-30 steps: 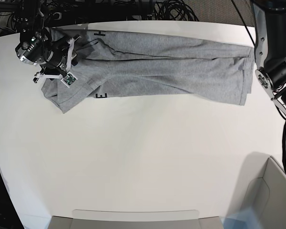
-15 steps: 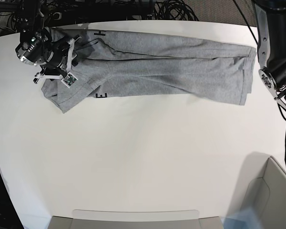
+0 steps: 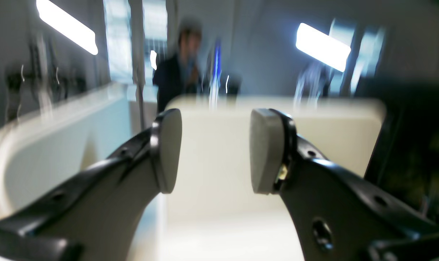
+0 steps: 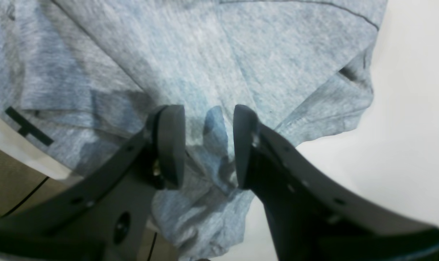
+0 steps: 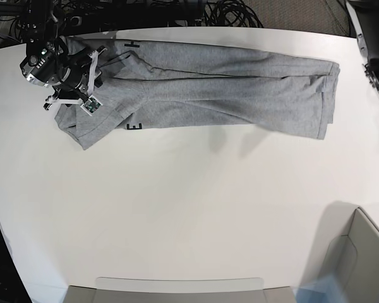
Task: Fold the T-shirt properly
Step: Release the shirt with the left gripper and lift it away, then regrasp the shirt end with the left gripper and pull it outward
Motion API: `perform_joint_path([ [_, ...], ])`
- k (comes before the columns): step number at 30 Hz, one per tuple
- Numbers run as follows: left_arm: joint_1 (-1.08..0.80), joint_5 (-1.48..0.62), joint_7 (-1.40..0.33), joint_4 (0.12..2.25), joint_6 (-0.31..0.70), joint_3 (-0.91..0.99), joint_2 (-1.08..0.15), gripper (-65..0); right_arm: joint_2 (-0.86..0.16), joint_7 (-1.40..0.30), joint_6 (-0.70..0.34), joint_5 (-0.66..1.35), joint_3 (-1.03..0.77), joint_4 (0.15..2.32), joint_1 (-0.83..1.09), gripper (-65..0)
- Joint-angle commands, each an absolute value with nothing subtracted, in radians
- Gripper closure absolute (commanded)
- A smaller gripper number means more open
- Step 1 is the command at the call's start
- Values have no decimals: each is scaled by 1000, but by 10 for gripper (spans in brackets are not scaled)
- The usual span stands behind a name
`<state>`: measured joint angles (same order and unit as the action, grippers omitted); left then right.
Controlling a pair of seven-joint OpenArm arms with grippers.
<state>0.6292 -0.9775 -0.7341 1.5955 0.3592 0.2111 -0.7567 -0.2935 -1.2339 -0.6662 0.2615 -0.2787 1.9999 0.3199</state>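
Right gripper (image 4: 208, 145) hovers over the T-shirt (image 5: 208, 85) near its left end, jaws narrowly apart, gripping nothing. T-shirt lies folded lengthwise along the table (image 5: 177, 208) far edge. Left gripper (image 3: 214, 150) raised clear, jaws half open, empty.

A white table (image 5: 177, 208) fills most of the base view. Behind the table's far edge lies a tangle of black cables (image 5: 230, 12). At the table's near right corner stands an open grey box (image 5: 360, 265), and a flat grey panel (image 5: 177, 290) lies along the table's near edge. In the blurred left wrist view, beyond the table stands a person (image 3: 178, 69) in dark clothes, with two bright ceiling lights (image 3: 322, 47) overhead.
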Motion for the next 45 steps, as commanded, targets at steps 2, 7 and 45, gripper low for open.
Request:
perform_joint_path([
  [2,576,-987,-802,1643,317,226,-809,-304,-306,-1227,-680,266,-285,2014,314,-224],
  [7,252,-1038,-924,1684,282,346,-814,-303,-306,-1227,-680,266,-282,2014,308,-224],
  [45,-289,-901,-860,1411,292,329,-641,-301,-377,-1224,-680,266,-286,1951,312,-224],
])
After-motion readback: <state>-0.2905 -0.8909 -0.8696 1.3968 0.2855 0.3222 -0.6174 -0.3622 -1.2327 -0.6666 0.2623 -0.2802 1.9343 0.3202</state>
